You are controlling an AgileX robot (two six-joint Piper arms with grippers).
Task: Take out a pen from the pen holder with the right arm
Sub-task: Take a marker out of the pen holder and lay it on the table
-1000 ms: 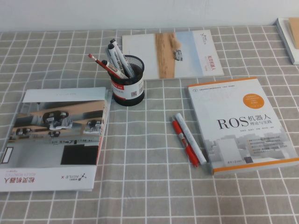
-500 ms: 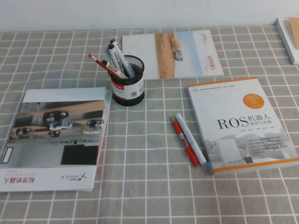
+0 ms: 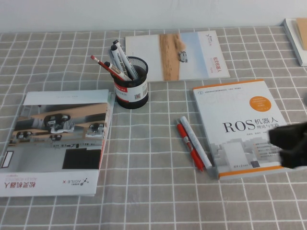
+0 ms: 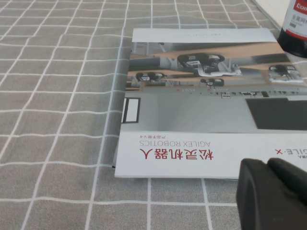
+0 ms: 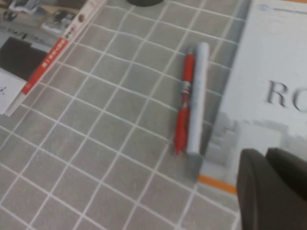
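- Status: nothing is out of the holder [image 3: 131, 85] yet. I'd put this at the very start of the approach.
- The holder is a black mesh cup, upright on the desk [image 3: 153, 191], far centre. It sits just beside the left booklet [image 3: 57, 143] and near the far booklet [image 3: 177, 55].
- Pens [image 3: 117, 58]: several are in the holder, tops leaning toward the robot's left. None is lifted or touched.
- Right pincer [image 3: 289, 145]: closed tight and empty, hovering over the near right part of the ROS book [image 3: 240, 124], well apart from the holder.
- Left pincer [image 4: 271, 191]: tips look pressed together with nothing between them. It is parked over the near edge of the left booklet and out of the high view.
- A red pen [image 3: 187, 143] and a white pen [image 3: 196, 142] lie side by side on the desk, just beside the book's left edge. Nothing holds them, and their origin can't be told.
- Left to do, all of it:
  - bring the right arm across to the holder
  - open the pincer
  - grip one pen above the rim
  - draw it up along its lean until clear
- Watch: the mesh cup looks light, so a sideways pull could tip it.
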